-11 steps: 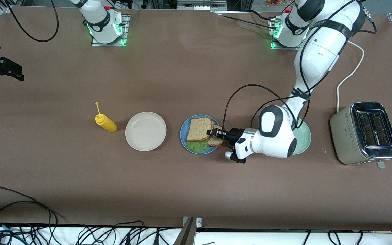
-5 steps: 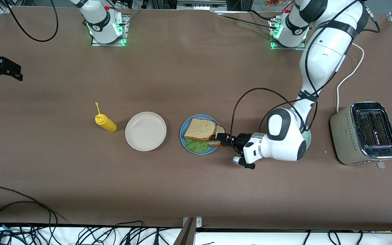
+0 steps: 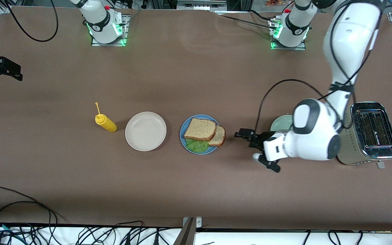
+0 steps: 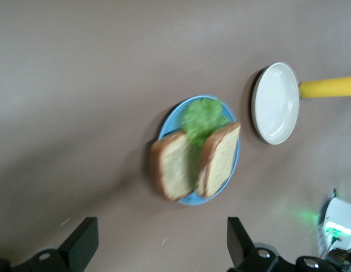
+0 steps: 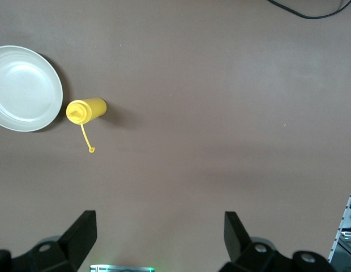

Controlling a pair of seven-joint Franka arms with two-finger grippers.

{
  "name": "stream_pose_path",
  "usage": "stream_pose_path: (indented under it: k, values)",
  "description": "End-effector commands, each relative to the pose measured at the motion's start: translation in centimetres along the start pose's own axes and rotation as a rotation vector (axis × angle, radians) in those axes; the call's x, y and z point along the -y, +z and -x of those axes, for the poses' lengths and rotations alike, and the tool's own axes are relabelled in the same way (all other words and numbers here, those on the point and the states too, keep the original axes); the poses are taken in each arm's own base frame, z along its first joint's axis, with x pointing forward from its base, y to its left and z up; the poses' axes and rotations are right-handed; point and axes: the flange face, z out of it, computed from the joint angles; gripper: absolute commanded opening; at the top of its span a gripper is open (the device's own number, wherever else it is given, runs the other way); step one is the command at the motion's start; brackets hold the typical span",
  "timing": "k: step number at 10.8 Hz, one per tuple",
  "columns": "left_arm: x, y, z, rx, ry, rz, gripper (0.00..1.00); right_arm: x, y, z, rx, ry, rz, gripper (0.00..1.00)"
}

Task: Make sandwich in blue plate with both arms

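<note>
The sandwich [image 3: 202,134] is stacked on the blue plate [image 3: 183,136], but the top slice [image 3: 200,129] is skewed, so the lower slice [image 3: 219,136] overhangs the rim toward the left gripper [image 3: 244,134]. That gripper is moving up and away from the plate, fingers spread wide, nothing held. The right gripper [image 5: 158,238], also wide and empty, is kept well away, waiting. One nudge and that overhanging bread could be tipped onto the table.

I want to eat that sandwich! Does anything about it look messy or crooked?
A little. On the blue plate, the top bread slice sits askew: the bottom slice pokes out over the rim toward the open left gripper, and the lettuce sticks out on the camera side. Nothing is spilled.
</note>
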Motion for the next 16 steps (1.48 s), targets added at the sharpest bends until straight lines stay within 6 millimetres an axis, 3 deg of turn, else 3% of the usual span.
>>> stream_pose_path:
  k: [1,2,4,5,7,10,11,13,16]
  values:
    - [1.4,-7.6,3.8,0.104,0.003,-0.195,1.00,-0.1,-0.7,0.3,0.006,-0.002,0.017,1.00]
    - [1.9,-10.0,5.1,0.137,-0.017,-0.256,1.00,0.1,-0.6,0.2,0.009,-0.003,0.015,1.00]
    - [0.0,-13.9,7.4,0.196,-0.024,-0.395,1.00,-0.9,-0.5,0.6,0.019,0.024,-0.003,1.00]
    - [-2.4,-16.5,8.1,0.172,-0.027,-0.494,1.00,-1.6,-0.2,0.6,0.016,0.049,-0.047,1.00]
    - [-7.1,-18.4,9.1,0.151,-0.043,-0.704,1.00,-2.5,0.2,0.6,0.004,0.078,-0.126,1.00]
    - [-10.6,-23.0,12.7,0.039,-0.075,-0.759,1.00,-2.5,0.3,0.5,0.007,0.077,-0.131,1.00]
    - [-11.1,-24.0,14.4,0.012,-0.084,-0.727,1.00,-2.4,0.3,0.6,0.010,0.077,-0.132,1.00]
    - [-11.4,-24.0,17.3,-0.019,-0.110,-0.610,1.00,-2.4,0.4,0.5,0.011,0.060,-0.132,1.00]
    - [-11.9,-23.4,18.7,-0.039,-0.090,-0.658,1.00,-2.4,0.3,0.6,0.011,0.056,-0.130,1.00]
